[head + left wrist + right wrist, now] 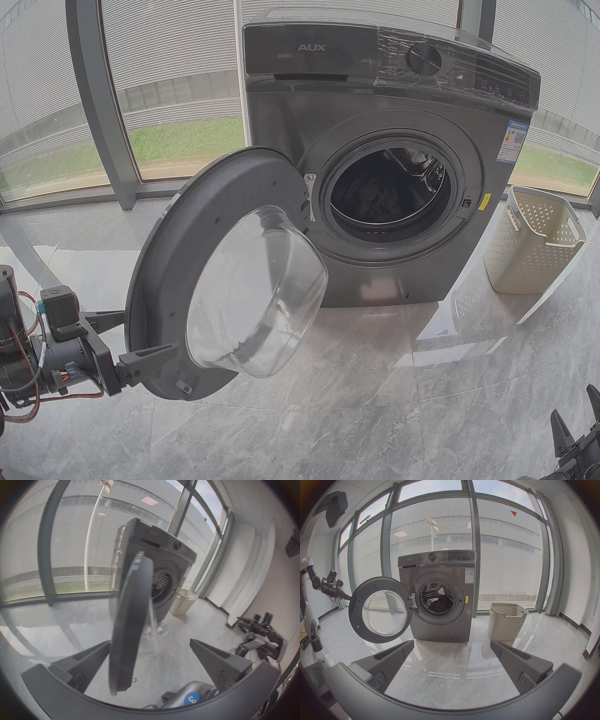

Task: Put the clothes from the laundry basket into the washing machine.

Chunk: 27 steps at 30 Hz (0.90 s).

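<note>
Nearest, your left claw [150,332] had its fingers spread wide and gripped nothing. It straddled the free lower rim of the open door [206,212], whose edge ran up between the fingers, so the left arm was the one placed to swing it. Your right claw [452,642] hung low over the floor, also spread and empty, well back from the machine. Farther off, dark clothes [375,197] lay in the drum of the washing machine [375,106]; the laundry basket [531,250] stood on the floor just beside the machine's right front corner, nearer your right arm, with no clothing visible in it.
</note>
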### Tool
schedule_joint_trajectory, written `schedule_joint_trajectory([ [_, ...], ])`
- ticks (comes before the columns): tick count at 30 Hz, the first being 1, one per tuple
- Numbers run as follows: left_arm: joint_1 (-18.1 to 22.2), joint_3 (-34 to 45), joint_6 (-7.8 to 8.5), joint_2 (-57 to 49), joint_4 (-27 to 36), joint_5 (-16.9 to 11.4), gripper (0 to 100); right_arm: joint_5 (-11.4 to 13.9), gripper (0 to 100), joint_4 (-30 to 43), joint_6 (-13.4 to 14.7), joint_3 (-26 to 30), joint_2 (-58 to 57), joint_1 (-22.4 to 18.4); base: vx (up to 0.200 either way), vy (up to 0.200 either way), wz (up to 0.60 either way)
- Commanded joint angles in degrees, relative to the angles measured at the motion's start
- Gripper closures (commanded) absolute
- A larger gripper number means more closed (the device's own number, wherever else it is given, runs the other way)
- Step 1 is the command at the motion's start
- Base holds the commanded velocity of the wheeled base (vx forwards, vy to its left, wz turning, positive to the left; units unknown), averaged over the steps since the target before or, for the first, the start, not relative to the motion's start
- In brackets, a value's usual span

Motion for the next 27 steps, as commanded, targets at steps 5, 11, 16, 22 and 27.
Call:
schedule_joint_trajectory([
  [5, -12.1, -0.8, -5.58, -2.5, -0.8, 1.9, 0, 0.0, 0, 0.0, 0.0, 0.5, -0.9, 0.0, 0.0, 0.0, 0.0],
  [11, -11.5, -1.0, -6.2, -6.0, -1.8, 3.3, 0, 0.0, 0, 0.0, 0.0, 0.6, -0.9, 0.0, 0.0, 0.0, 0.0],
  [16, -9.0, -0.3, -5.93, -10.9, -1.1, 3.5, 0, 0.0, 0, 0.0, -0.1, 0.5, -0.9, 0.0, 0.0, 0.0, 0.0],
  [22, -2.3, 0.5, -4.26, -8.7, -0.7, 7.5, 0, 0.0, 0, 0.0, -0.1, 0.5, -0.9, 0.0, 0.0, 0.0, 0.0],
  [27, -1.5, 0.5, -3.03, -3.1, -1.4, 12.4, 0, 0.0, 0, 0.0, -0.1, 0.5, -0.9, 0.1, 0.0, 0.0, 0.0],
])
